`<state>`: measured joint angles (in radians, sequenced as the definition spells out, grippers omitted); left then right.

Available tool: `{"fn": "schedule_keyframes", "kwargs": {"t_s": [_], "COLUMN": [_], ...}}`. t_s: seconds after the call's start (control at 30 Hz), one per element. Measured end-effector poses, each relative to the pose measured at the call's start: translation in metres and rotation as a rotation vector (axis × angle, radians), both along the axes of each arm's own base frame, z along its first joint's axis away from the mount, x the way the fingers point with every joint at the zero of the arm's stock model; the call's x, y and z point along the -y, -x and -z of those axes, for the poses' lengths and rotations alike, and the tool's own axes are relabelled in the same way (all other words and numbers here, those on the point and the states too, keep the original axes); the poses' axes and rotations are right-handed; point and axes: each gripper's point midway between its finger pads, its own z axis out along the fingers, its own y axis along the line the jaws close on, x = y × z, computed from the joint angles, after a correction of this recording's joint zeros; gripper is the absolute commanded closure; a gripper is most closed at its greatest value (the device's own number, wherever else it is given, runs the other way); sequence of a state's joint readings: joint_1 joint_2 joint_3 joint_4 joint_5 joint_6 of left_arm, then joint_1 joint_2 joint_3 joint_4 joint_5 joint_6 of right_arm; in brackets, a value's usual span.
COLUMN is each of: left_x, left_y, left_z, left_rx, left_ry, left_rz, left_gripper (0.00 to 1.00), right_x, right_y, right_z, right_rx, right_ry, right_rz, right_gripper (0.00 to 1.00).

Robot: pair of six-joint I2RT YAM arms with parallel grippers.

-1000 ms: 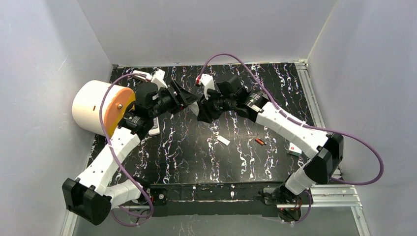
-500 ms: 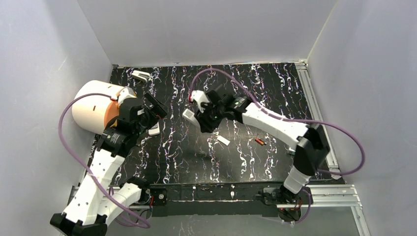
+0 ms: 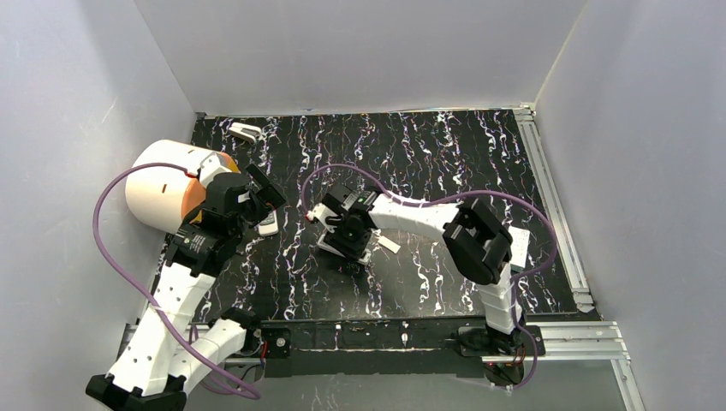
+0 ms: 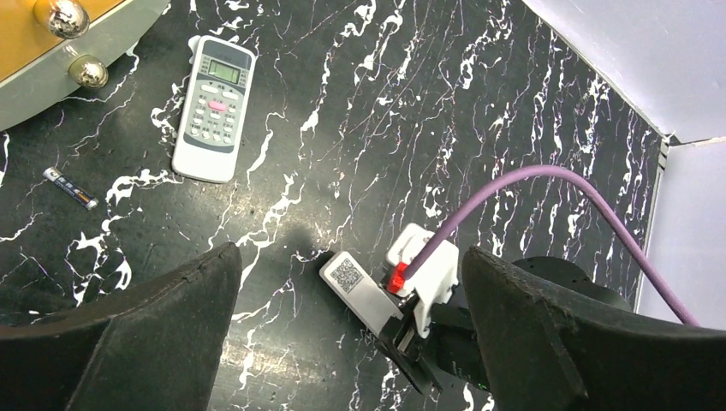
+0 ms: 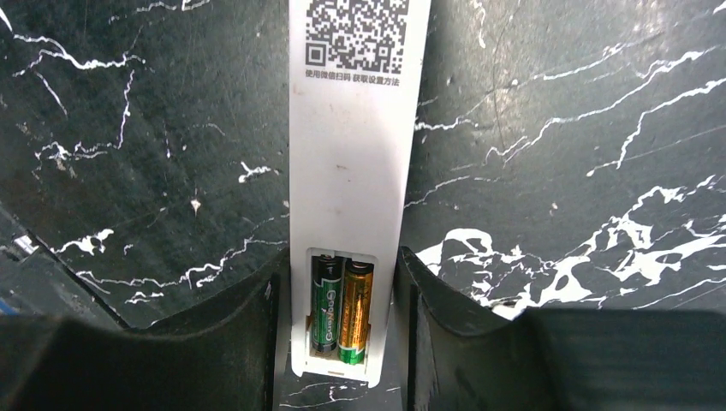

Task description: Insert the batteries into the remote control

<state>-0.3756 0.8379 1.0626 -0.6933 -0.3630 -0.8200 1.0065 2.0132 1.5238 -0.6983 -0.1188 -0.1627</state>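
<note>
Two batteries [image 5: 342, 301] sit side by side in the open bay at the near end of the white remote [image 5: 347, 154]. One is green-black, the other gold-orange, both lengthwise along the body. The remote is back-side up, w/ its QR label toward the far end.

My right gripper [image 5: 342, 282] is clamped on that remote. Its fingers [image 5: 231, 342] press the two long edges right at the bay, so the batts lie directly btwn them. Can't tell whether the remote touches the table [image 3: 411, 163] or is just above it.

My left gripper [image 4: 351, 257] is spread wide w/ nothing in it, fingers [image 4: 128, 342] well apart above the table. The white remote's QR end and my right gripper show just ahead of it, btwn its two fingers in the wrist view.

A loose battery [image 4: 70, 188] lies on the table off to the left of my left gripper, slim and dark w/ an orange tip. Further ahead-left lies a grey remote [image 4: 214, 107], buttons up, apart from that battery. Beyond it is a big cylinder [image 3: 158, 184], white w/ an orange face and metal knobs.

In the top view a small white flat piece [image 3: 389, 245] lies on the table just beside my right gripper, on the side away from my left one.
</note>
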Motion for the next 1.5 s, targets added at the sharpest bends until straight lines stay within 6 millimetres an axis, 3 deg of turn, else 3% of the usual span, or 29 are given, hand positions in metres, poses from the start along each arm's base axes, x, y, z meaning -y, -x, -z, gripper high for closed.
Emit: {"fn": "schedule_keyframes", "kwargs": {"t_s": [0.2,0.4,0.7,1.03,1.17,1.3,1.43,1.5], "left_x": [0.001,0.001,-0.001,0.000,0.000,0.001,0.004,0.007], "left_y": [-0.001,-0.001,-0.001,-0.002,-0.001,-0.001,0.000,-0.001], "left_z": [-0.001,-0.001,-0.001,-0.001,-0.001,-0.002,-0.004,-0.006], "left_rx": [0.005,0.006,0.006,0.007,0.007,0.011,0.018,0.026], "left_ry": [-0.014,-0.027,-0.037,-0.039,-0.040,-0.040,-0.032,-0.021], "left_rz": [0.017,0.030,0.033,0.038,0.040,0.049,0.069,0.085], "left_gripper": [0.02,0.02,0.02,0.02,0.02,0.01,0.01,0.02], "right_x": [-0.013,-0.009,-0.010,-0.016,-0.024,-0.029,-0.017,-0.005], "right_y": [0.001,0.010,0.009,0.010,0.005,-0.002,-0.025,-0.042], "right_z": [0.003,0.018,0.018,0.011,-0.010,-0.056,-0.104,-0.112], "right_rx": [0.042,0.032,0.025,0.033,0.072,0.133,0.197,0.222], "right_ry": [0.034,0.096,0.120,0.089,0.009,-0.138,-0.270,-0.282], "right_rz": [-0.056,-0.105,-0.116,-0.118,-0.090,-0.034,0.090,0.168], "right_gripper": [0.73,0.69,0.39,0.31,0.29,0.28,0.29,0.30]}}
